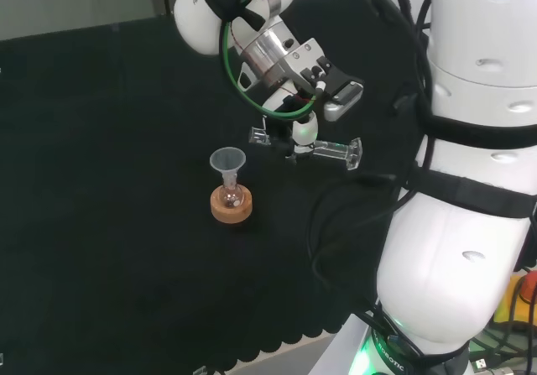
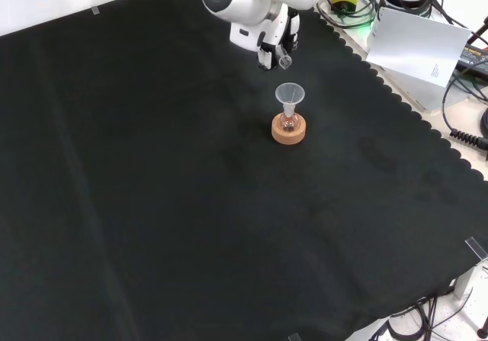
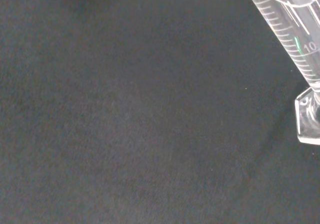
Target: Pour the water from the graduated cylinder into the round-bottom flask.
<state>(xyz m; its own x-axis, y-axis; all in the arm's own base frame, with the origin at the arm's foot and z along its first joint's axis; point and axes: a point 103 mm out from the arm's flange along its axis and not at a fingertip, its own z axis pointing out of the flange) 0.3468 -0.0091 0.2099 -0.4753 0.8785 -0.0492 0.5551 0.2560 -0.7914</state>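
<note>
In the head view, the round-bottom flask (image 1: 232, 197) sat on its cork ring (image 1: 232, 209), a funnel (image 1: 227, 160) in its neck. Just right and above, the hand (image 1: 295, 119) gripped the graduated cylinder (image 1: 309, 146) (lying near horizontal), mouth toward the funnel.

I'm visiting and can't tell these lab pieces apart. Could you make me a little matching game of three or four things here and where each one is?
Things:
1. graduated cylinder
2. funnel
3. round-bottom flask
4. cork ring

Places or states:
A. lies flat on the black cloth
B. sits in the cork ring
C. held nearly level by the hand
D. stands in the flask's neck

Pairs: 1-C, 2-D, 3-B, 4-A
</note>
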